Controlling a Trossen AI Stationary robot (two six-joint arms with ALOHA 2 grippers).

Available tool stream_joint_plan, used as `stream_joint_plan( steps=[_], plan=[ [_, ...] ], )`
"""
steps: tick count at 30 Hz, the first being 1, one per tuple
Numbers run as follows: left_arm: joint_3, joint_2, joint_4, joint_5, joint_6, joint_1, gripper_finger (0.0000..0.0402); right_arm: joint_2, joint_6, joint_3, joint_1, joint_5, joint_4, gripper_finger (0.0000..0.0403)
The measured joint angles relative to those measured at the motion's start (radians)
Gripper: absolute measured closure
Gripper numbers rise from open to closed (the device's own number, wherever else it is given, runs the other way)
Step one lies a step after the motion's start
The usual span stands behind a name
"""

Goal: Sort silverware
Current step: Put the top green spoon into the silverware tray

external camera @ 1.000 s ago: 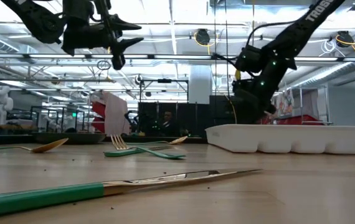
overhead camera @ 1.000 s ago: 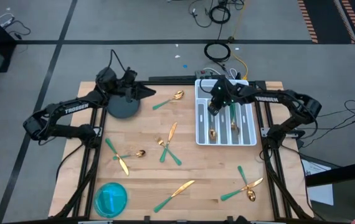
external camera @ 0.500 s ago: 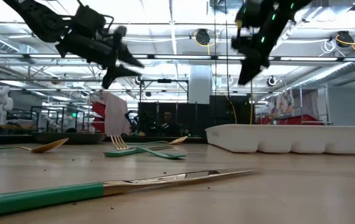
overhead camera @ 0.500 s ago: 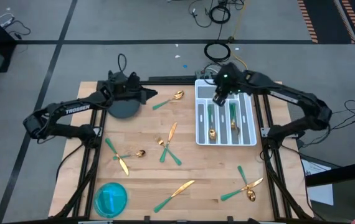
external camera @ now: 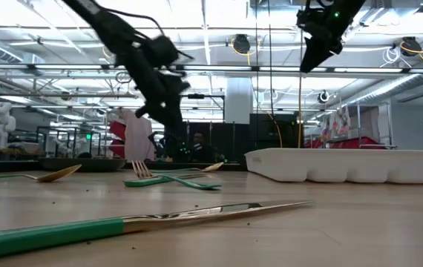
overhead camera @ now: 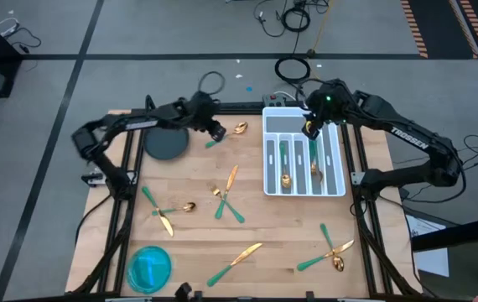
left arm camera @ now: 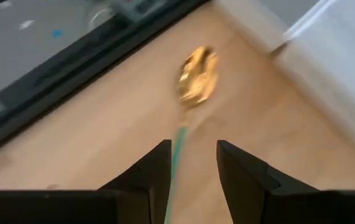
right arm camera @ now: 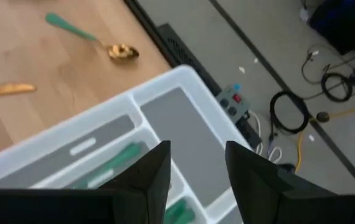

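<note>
Gold-bowled, green-handled spoon near the table's far edge — my left gripper hovers, fingers apart; right gripper open-fingered above white compartmented tray.

the left arm reaches far across, and its left gripper points down low near the wood, with its two fingers apart and nothing between them. the right arm is lifted up high, and its right gripper hangs open, holding nothing.
</note>
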Motion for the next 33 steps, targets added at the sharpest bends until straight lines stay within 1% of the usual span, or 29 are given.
stream_joint_plan(
  steps=[2,4,7,10,15,19,22,27,33],
  plan=[
    [0.069,0.070,-0.063,-0.042,0.041,0.000,0.0267,0.000,0.001,0.000,0.000,0.000,-0.032,0.0257],
    [0.114,0.126,-0.089,-0.052,0.075,0.000,0.0267,0.000,0.002,0.000,0.000,-0.001,-0.057,0.0257],
    [0.161,0.190,-0.106,-0.014,0.088,0.000,0.0267,0.000,0.002,0.000,0.000,-0.001,-0.091,0.0257],
    [0.188,0.227,-0.108,0.018,0.089,-0.001,0.0267,0.000,0.002,0.000,0.000,-0.002,-0.114,0.0257],
    [0.217,0.265,-0.110,0.029,0.105,0.000,0.0267,0.000,0.002,0.000,0.000,-0.010,-0.117,0.0257],
    [0.226,0.292,-0.113,-0.009,0.139,0.008,0.0267,0.000,0.002,0.000,0.001,-0.015,-0.117,0.0257],
    [0.227,0.316,-0.111,-0.014,0.138,0.020,0.0267,0.000,0.000,0.000,0.001,-0.044,-0.117,0.0257],
    [0.227,0.363,-0.125,0.020,0.138,0.029,0.0267,0.000,0.001,0.000,0.001,-0.064,-0.117,0.0257],
    [0.229,0.380,-0.112,0.027,0.130,0.020,0.0267,0.000,0.004,0.000,0.001,-0.064,-0.117,0.0257]
  ],
)
